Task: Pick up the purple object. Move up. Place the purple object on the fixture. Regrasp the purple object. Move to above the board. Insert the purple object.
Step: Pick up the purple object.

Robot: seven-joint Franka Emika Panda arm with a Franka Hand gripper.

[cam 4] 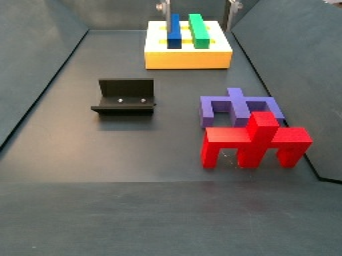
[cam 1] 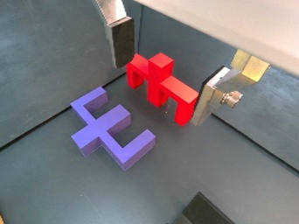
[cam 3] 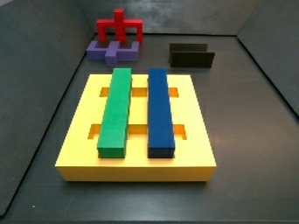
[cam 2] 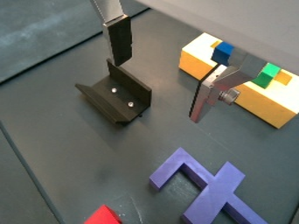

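Nearest you lay the purple object (cam 1: 107, 129) (flat on the floor); your gripper (cam 1: 163, 68) hung above bare floor, fingers apart, holding nothing.

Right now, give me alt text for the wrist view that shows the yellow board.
The open gripper hangs empty above the dark floor, near the black fixture. The yellow board lies beyond, and the purple object lies flat nearby.
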